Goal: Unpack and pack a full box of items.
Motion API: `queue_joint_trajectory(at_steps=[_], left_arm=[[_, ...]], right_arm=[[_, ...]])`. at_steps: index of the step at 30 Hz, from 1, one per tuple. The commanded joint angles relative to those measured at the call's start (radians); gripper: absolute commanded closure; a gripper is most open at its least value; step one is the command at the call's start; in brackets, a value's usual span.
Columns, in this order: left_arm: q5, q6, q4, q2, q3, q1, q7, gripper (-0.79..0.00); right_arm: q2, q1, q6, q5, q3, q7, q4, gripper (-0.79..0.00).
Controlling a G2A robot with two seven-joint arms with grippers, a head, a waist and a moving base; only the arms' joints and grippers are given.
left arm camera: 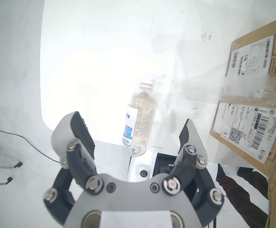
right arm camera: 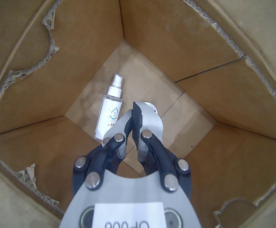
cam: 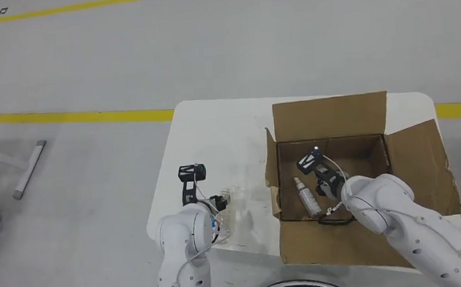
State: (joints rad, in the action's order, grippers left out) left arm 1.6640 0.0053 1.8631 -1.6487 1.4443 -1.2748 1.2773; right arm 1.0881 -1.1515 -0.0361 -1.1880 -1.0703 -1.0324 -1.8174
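An open cardboard box (cam: 352,155) stands on the right half of the white table (cam: 213,128). On its floor lies a white spray bottle (cam: 306,194) (right arm camera: 110,110). My right gripper (cam: 317,169) (right arm camera: 133,117) hangs inside the box just beside the spray bottle, shut with nothing between its pads. A clear plastic bottle (left arm camera: 140,117) (cam: 225,204) with a blue and white label lies on the table near its front edge. My left gripper (left arm camera: 134,131) (cam: 191,178) hovers open just short of it, fingers apart.
The box's outer wall (left arm camera: 248,90) carries shipping labels and stands close to the clear bottle. Its flaps (cam: 425,166) are folded outward. The table's front edge (left arm camera: 71,135) runs right under my left gripper; bare tabletop lies behind the bottle.
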Motion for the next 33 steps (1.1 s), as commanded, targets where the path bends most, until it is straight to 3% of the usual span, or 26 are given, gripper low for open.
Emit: queue_joint_trajectory(at_steps=[1, 15, 16, 33], left_arm=[[0.0, 0.0, 0.0, 0.0, 0.0, 0.0, 0.0, -0.785], [0.0, 0.0, 0.0, 0.0, 0.0, 0.0, 0.0, -0.785], [0.0, 0.0, 0.0, 0.0, 0.0, 0.0, 0.0, -0.785], [0.0, 0.0, 0.0, 0.0, 0.0, 0.0, 0.0, -0.785]], right_arm=[[0.0, 0.0, 0.0, 0.0, 0.0, 0.0, 0.0, 0.0], [0.0, 0.0, 0.0, 0.0, 0.0, 0.0, 0.0, 0.0], [0.0, 0.0, 0.0, 0.0, 0.0, 0.0, 0.0, -0.785], [0.026, -0.001, -0.043, -0.022, 0.05, 0.05, 0.05, -0.785]])
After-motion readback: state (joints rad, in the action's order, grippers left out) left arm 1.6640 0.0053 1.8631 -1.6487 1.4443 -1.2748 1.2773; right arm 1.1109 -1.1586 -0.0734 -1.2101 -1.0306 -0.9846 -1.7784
